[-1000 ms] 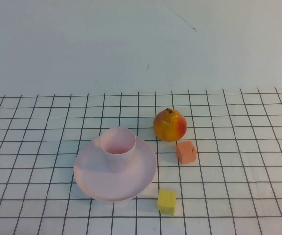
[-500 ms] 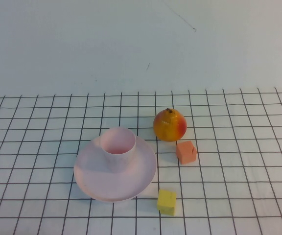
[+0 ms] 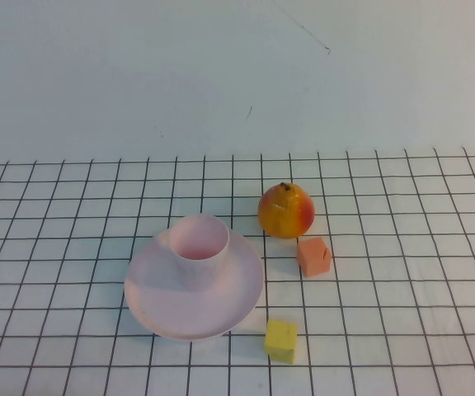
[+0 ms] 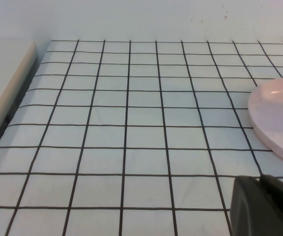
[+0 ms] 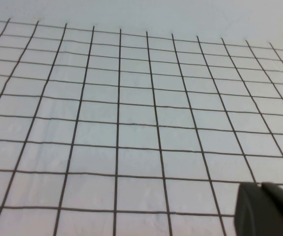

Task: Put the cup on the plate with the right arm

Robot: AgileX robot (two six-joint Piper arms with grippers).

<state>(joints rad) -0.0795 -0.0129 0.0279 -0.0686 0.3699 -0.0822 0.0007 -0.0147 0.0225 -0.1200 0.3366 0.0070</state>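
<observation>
The pale pink cup (image 3: 198, 247) stands upright on the pale pink plate (image 3: 163, 301), toward its far side, in the high view. Neither arm shows in that view. In the left wrist view my left gripper (image 4: 259, 178) hangs over the checked cloth, its two dark fingers pressed together with nothing between them; the plate's rim (image 4: 274, 113) lies a little ahead of it. The right wrist view holds only bare grid cloth and my right gripper (image 5: 260, 185), shut and empty, away from cup and plate.
A red-yellow pear (image 3: 286, 210) stands just behind and right of the plate. An orange cube (image 3: 313, 256) lies right of the plate, a yellow cube (image 3: 281, 340) near its front right. A pale table edge (image 4: 9, 93) borders the cloth.
</observation>
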